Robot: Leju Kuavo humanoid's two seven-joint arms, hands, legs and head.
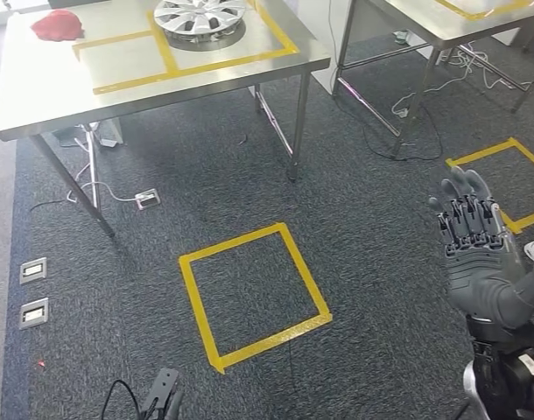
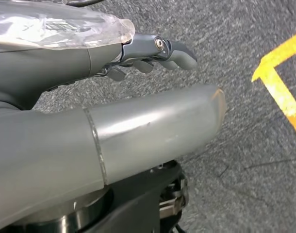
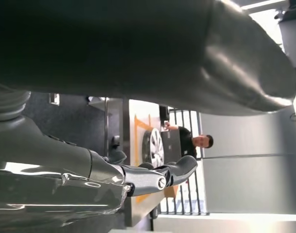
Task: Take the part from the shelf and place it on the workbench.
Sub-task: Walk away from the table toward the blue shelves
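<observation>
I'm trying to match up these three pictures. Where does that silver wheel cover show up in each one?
Head view: wheel cover on the steel table, top centre.
Left wrist view: not in it.
Right wrist view: wheel cover mid-picture, turned sideways, beyond the right hand.
Shared landmark: the table's yellow tape.

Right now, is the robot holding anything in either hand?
No. The right hand is raised with its fingers apart, and the left hand hangs over the carpet; the wheel cover lies on the workbench.

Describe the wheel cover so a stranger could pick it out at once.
Start at the steel workbench at the top left of the head view. Yellow tape marks boxes on its top, and the wheel cover lies flat in the right-hand box. It is a round, silver, spoked disc, unlike the crumpled red cloth near the table's left end.
</observation>
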